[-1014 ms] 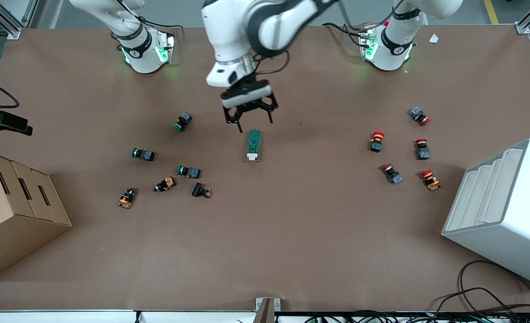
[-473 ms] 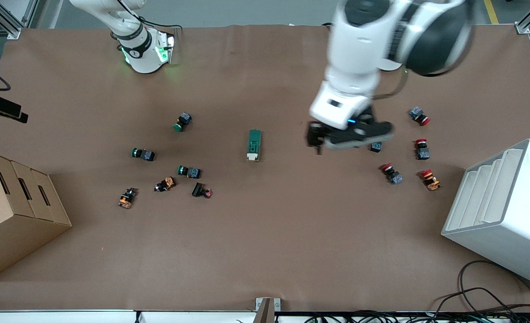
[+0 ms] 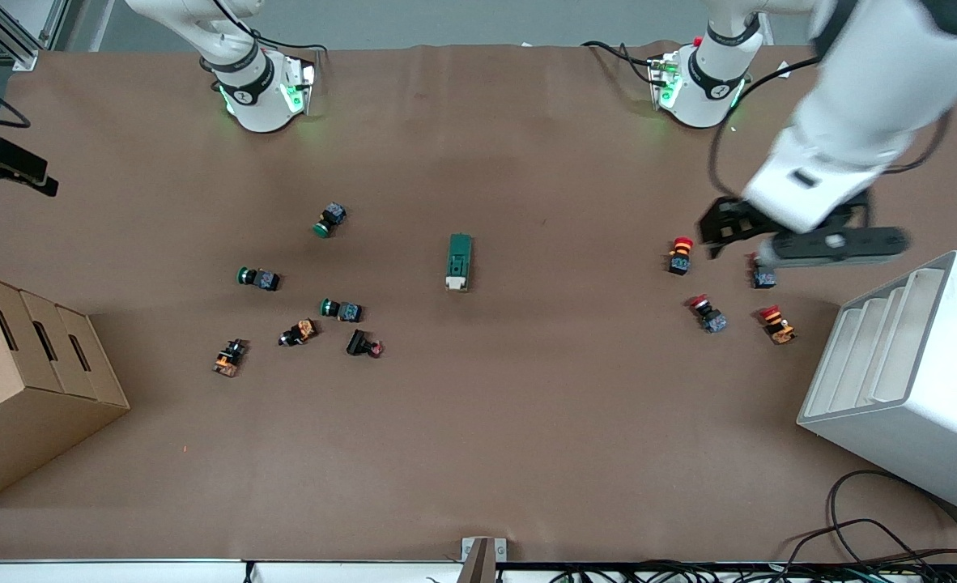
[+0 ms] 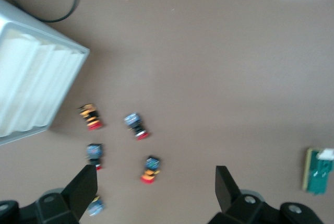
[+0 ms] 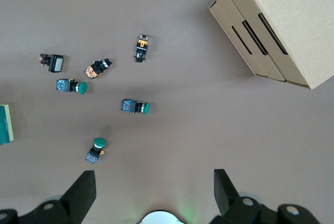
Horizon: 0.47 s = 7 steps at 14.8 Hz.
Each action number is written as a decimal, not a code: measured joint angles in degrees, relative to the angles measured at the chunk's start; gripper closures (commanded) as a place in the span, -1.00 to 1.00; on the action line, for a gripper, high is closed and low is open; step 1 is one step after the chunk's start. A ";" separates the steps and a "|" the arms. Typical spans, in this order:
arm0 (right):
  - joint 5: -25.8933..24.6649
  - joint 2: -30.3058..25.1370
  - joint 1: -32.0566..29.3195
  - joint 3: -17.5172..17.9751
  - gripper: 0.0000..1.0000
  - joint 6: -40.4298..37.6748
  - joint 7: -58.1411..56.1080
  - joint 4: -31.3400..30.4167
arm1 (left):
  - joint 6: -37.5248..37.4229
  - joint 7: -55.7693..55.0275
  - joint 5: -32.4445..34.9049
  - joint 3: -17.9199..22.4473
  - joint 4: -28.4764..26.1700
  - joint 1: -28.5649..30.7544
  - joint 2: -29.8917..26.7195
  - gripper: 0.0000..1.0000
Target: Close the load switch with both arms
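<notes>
The load switch [image 3: 459,261], a dark-green oblong block with a cream-white end, lies alone at the middle of the table. It also shows at the edge of the left wrist view [image 4: 318,169] and of the right wrist view [image 5: 5,125]. My left gripper [image 3: 770,243] is open and empty. It hangs over the red push-buttons [image 3: 680,255] at the left arm's end, well away from the switch. In its wrist view [image 4: 155,179] a red push-button [image 4: 150,169] lies between the fingers, far below. My right gripper [image 5: 155,182] is open and empty, high over the table in front of its own base.
Green and orange push-buttons [image 3: 341,308] lie scattered toward the right arm's end. A cardboard box [image 3: 25,380] stands at that end. A white stepped bin [image 3: 908,380] stands at the left arm's end. Cables [image 3: 891,534] trail at the front edge.
My left arm has swung from just over the load switch toward its own end of the table, over the red push-buttons. The load switch has not moved.
</notes>
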 measured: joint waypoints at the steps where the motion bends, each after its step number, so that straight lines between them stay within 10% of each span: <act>1: -0.02 -0.84 -0.02 0.06 -1.00 0.01 0.02 -0.86 | -1.71 2.39 -1.47 1.45 -0.18 0.64 -1.14 -1.00; 7: -0.04 -5.36 -0.06 0.18 -1.00 1.76 0.02 -6.43 | -3.88 12.94 -7.76 9.90 -8.25 2.60 -9.19 -1.00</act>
